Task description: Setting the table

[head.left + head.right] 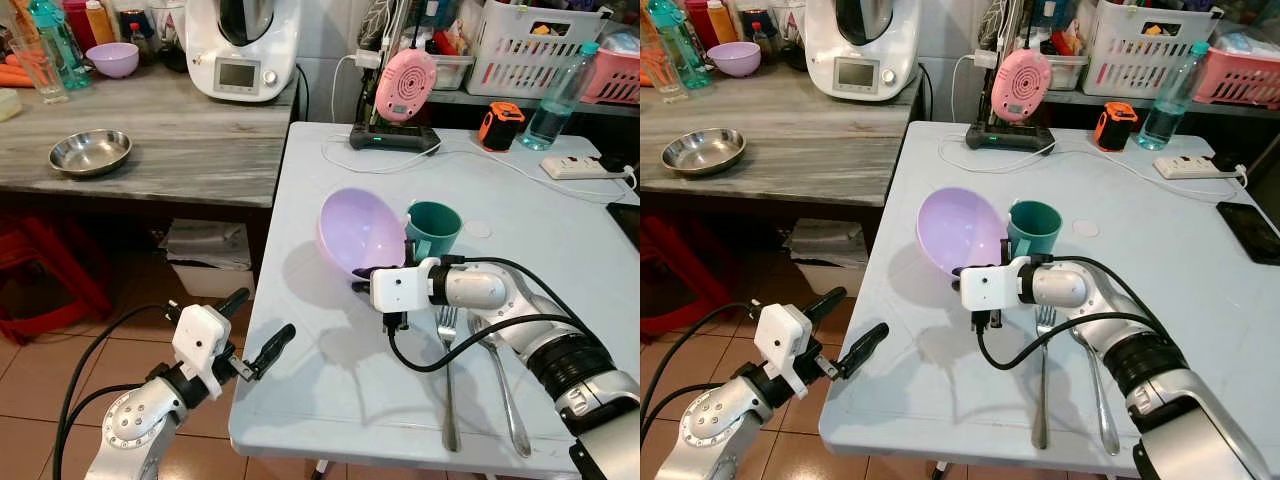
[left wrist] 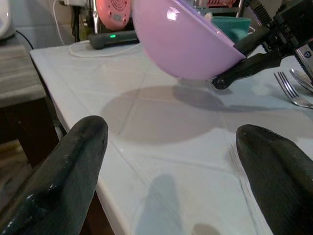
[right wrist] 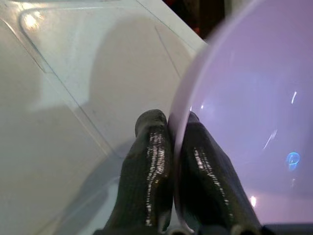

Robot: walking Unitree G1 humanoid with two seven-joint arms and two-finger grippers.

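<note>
A purple bowl point(image 1: 358, 230) hangs tilted on its side just above the white table point(image 1: 330, 400). My right gripper point(image 1: 364, 272) is shut on its lower rim. In the right wrist view one finger point(image 3: 149, 152) lies outside the rim and the other finger point(image 3: 208, 161) inside the bowl point(image 3: 249, 93). A teal cup point(image 1: 433, 229) stands just to the right of the bowl. A fork point(image 1: 448, 372) and a spoon point(image 1: 502, 378) lie side by side under my right arm. My left gripper point(image 1: 268, 313) is open with nothing in it, off the table's front left edge and a little above the tabletop.
A wooden counter point(image 1: 180, 140) at the left carries a steel bowl point(image 1: 90, 152), a small purple bowl point(image 1: 113, 58) and a kitchen machine point(image 1: 242, 45). At the table's far side are a pink device point(image 1: 404, 84), cables, an orange tape measure point(image 1: 500, 125), a water bottle point(image 1: 558, 100) and a power strip point(image 1: 586, 168).
</note>
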